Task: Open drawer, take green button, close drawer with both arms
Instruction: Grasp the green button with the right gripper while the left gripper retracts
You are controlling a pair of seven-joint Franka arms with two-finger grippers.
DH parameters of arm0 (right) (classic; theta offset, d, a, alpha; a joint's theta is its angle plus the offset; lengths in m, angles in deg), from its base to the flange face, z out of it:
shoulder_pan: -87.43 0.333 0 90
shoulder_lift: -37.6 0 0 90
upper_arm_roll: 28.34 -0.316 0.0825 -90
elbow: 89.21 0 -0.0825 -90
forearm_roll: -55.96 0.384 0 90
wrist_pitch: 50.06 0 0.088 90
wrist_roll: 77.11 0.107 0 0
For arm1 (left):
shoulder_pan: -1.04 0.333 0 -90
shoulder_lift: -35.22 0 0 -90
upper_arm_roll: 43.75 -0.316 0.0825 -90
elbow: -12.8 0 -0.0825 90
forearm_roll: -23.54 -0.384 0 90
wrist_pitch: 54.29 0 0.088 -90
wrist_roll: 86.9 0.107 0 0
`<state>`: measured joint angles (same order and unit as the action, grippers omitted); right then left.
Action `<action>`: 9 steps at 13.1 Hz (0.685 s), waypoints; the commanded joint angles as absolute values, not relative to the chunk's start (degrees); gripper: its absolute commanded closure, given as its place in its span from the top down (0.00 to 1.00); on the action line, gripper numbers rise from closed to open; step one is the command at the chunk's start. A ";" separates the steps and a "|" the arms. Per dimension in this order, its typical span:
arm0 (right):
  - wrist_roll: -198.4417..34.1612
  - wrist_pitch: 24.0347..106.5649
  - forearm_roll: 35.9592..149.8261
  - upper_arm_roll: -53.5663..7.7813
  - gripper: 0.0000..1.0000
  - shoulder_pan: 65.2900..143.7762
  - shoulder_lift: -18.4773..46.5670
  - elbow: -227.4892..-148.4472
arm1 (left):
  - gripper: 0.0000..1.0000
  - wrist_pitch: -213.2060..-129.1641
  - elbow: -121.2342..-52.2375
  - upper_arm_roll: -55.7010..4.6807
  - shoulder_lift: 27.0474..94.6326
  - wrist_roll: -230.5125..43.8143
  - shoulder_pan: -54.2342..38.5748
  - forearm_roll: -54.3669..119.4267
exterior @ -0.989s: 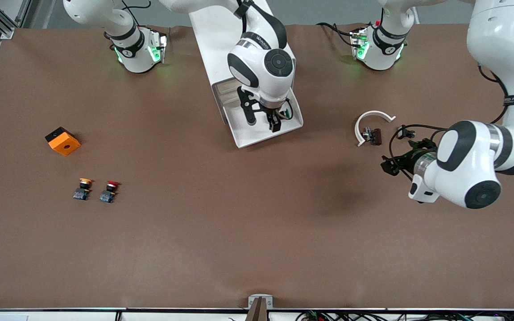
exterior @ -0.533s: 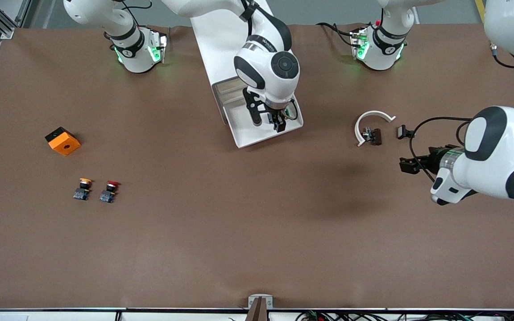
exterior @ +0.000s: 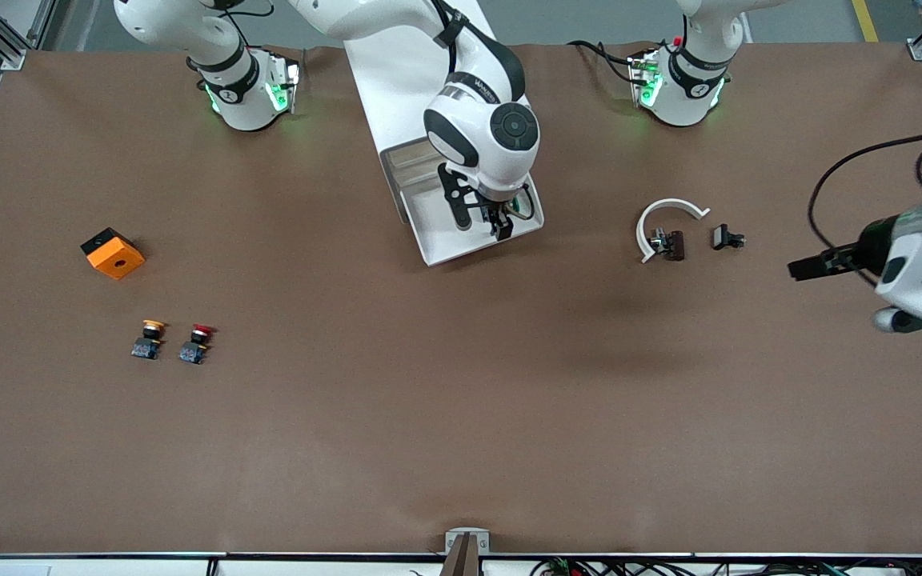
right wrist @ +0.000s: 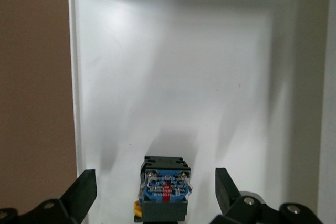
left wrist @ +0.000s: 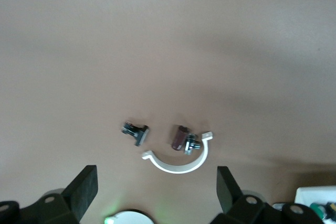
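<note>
1. Starting at the right arm's end of the desk (exterior: 349, 416), an orange block (exterior: 112, 253) lies alone, and nearer the front camera sit the yellow-capped button (exterior: 147, 338) and the red-capped button (exterior: 196, 343), side by side. Neither is the one the task wants, and both look untouched.

2. Toward the middle, the drawer (exterior: 438, 240) stands pulled out of the white cabinet (exterior: 397, 72), so the opening step looks done.

3. Over that open tray hangs the right tool (exterior: 483, 222), jaws spread wide and holding nothing. In the right wrist view the green button (right wrist: 165, 188) lies on the drawer floor directly between the open fingers (right wrist: 80, 196), its black-and-grey body showing; the green cap is only glimpsed in the front view, just beside the tool.

4. My reading: the pick is about to begin but the button is not yet gripped. Taking it out and closing the drawer are both left.

5. Toward the left arm's end lie a white curved clip (exterior: 663, 218) with a small dark part (exterior: 670, 243) touching it, and a small black piece (exterior: 725, 238) just beside. None belongs to the task.

6. At the edge, the left tool (exterior: 807, 267) is still moving up and away over bare desk, its jaws wide open and empty, well apart from the drawer it may need to help close.
</note>
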<state>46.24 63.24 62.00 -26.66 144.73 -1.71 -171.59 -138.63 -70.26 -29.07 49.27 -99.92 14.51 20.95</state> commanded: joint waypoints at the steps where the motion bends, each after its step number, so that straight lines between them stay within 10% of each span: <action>1: 45.67 63.15 63.08 -26.32 1.00 145.53 -3.01 -169.98 | 1.00 -138.92 -72.28 -28.72 45.25 -89.57 17.65 20.02; 5: 45.33 63.85 63.17 -26.41 0.98 145.53 -3.53 -169.98 | 1.00 -141.46 -77.44 -28.63 37.79 -81.12 21.25 20.28; 7: 43.22 63.85 64.65 -26.41 0.65 145.53 -3.54 -170.07 | 1.00 -144.71 -82.19 -28.72 33.22 -79.87 21.61 20.99; 9: 41.90 63.85 65.71 -26.41 0.54 145.53 -3.54 -170.07 | 1.00 -144.81 -82.39 -28.37 32.06 -80.13 21.52 21.08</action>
